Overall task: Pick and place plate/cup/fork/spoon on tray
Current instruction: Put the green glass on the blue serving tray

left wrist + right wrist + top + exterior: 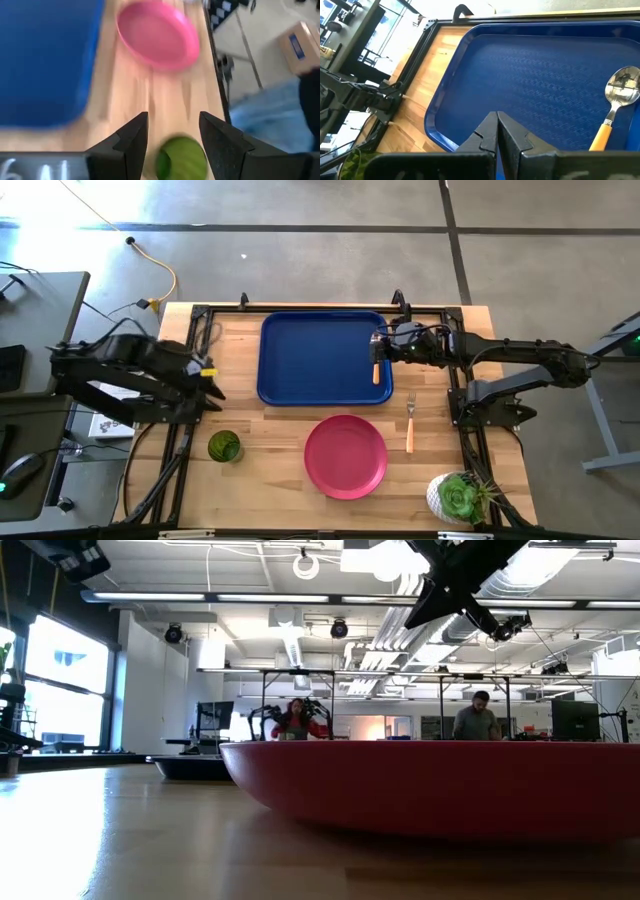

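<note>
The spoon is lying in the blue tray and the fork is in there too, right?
Not quite. The spoon does lie in the blue tray, but the fork is on the wooden table, beside the pink plate. The high view shows it.

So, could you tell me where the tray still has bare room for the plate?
The tray is bare across its left and middle, right up to the rim. Only its right edge is crowded: the spoon lies there with the shut right gripper above it. The plate sits on the table just below the tray.
</note>
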